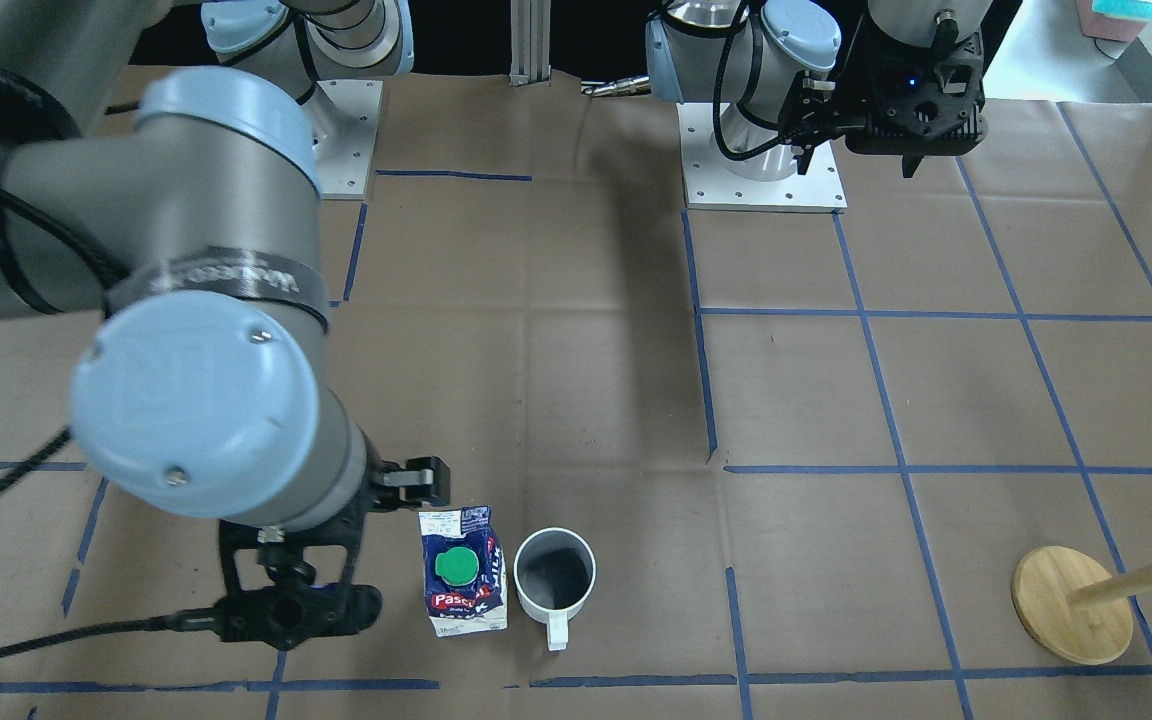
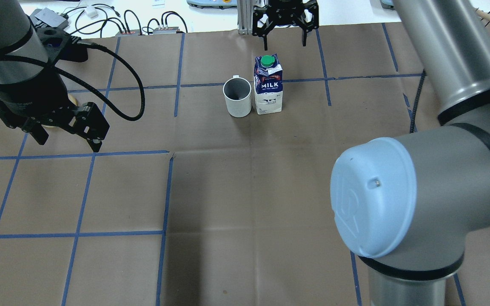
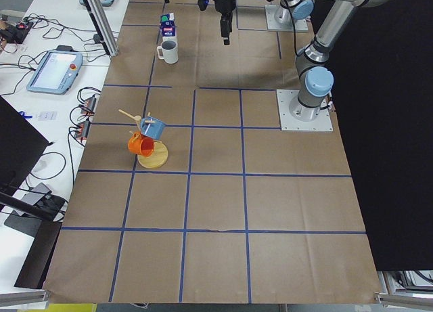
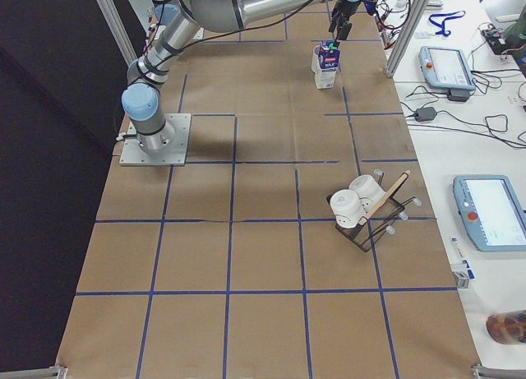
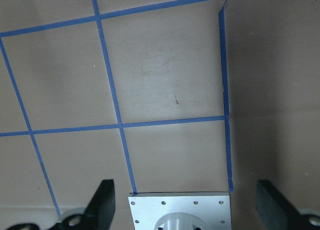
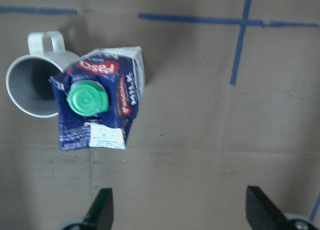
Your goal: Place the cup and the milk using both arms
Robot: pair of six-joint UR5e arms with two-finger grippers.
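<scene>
The white cup [image 2: 237,97] stands upright on the brown table, touching or nearly touching the milk carton [image 2: 268,85] on its right. The carton is upright, its green cap on top. In the front view the cup [image 1: 554,575] is right of the milk [image 1: 463,580], its handle toward the table edge. My right gripper [image 2: 284,42] is open and empty, high above the table just beyond the carton. Its wrist view shows the milk [image 6: 95,108] and the cup [image 6: 30,88] below the spread fingers [image 6: 102,210]. My left gripper [image 2: 68,142] is open and empty, far left of both.
A wooden mug tree [image 1: 1071,605] with a blue and an orange mug [image 3: 141,145] stands at the table's left end. A rack with white cups [image 4: 362,206] stands at the right end. The left wrist view shows the arm's base plate [image 5: 180,210]. My right arm's elbow [image 2: 377,199] fills the overhead view's foreground.
</scene>
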